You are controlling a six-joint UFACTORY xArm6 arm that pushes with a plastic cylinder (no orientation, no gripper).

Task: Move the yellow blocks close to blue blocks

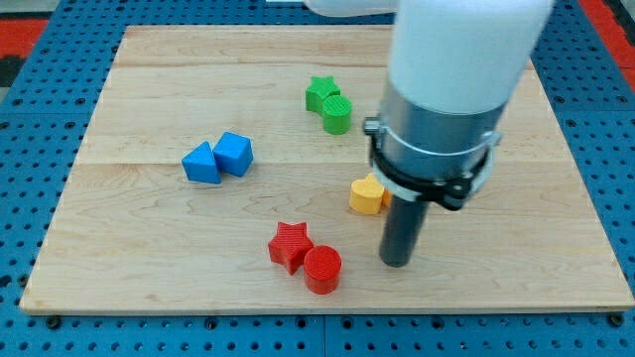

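Resting on the wooden board (149, 268) in the lower right of the frame, my tip (397, 262) is the blunt lower end of a straight dark rod; it carries no jaws, so it neither opens nor closes and grips nothing. Above it the grey collar and the white arm body (456, 59) fill the upper right of the frame.

Just up and to the view's left of my tip lies a yellow heart-shaped block (365, 195), near the rod but apart from the tip itself; just to its right a second yellow piece peeks out, partly hidden behind the rod and collar.

To the view's left of my tip, near the bottom edge of the board, a red cylinder (322, 269) touches a red star (290, 244).

Further up, near the centre top, a green star (321, 93) touches a green cylinder (337, 114).

Well apart, at the left centre of the frame, two blue blocks sit side by side and touching: a blue triangular block (201, 164) and a blue cube (235, 154). The yellow pieces lie well to the right of this blue pair.

The board rests on a blue perforated table (30, 149).
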